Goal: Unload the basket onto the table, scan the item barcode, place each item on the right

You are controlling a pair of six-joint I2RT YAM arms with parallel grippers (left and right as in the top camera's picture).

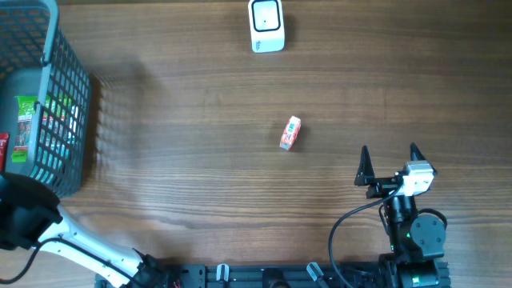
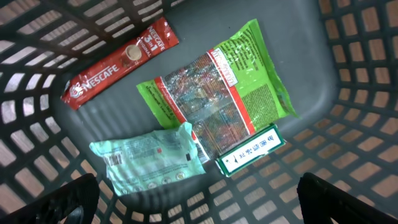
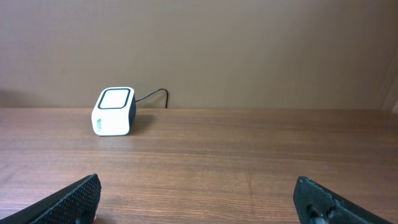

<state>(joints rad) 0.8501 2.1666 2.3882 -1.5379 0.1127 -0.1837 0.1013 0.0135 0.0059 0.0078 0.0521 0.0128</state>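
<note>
A small orange-and-white packet (image 1: pixel 290 133) lies alone mid-table. The white scanner (image 1: pixel 266 26) with its dark window stands at the far edge, also seen in the right wrist view as the scanner (image 3: pixel 114 112). My right gripper (image 1: pixel 390 152) is open near the front right, pointing toward the far edge, right of the scanner, with nothing between its fingers (image 3: pixel 74 199). My left gripper (image 2: pixel 208 205) hangs open over the grey basket (image 2: pixel 360 93). Below it lie a red Nescafe sachet (image 2: pixel 121 62), a green packet (image 2: pixel 214 93), a mint pouch (image 2: pixel 149 158) and a small green-and-white box (image 2: pixel 249 149); it touches none.
The basket (image 1: pixel 68 88) takes up the table's left end, and my left arm (image 1: pixel 24 212) reaches in from the front left corner. The scanner's cable (image 3: pixel 155 94) trails off behind it toward the wall.
</note>
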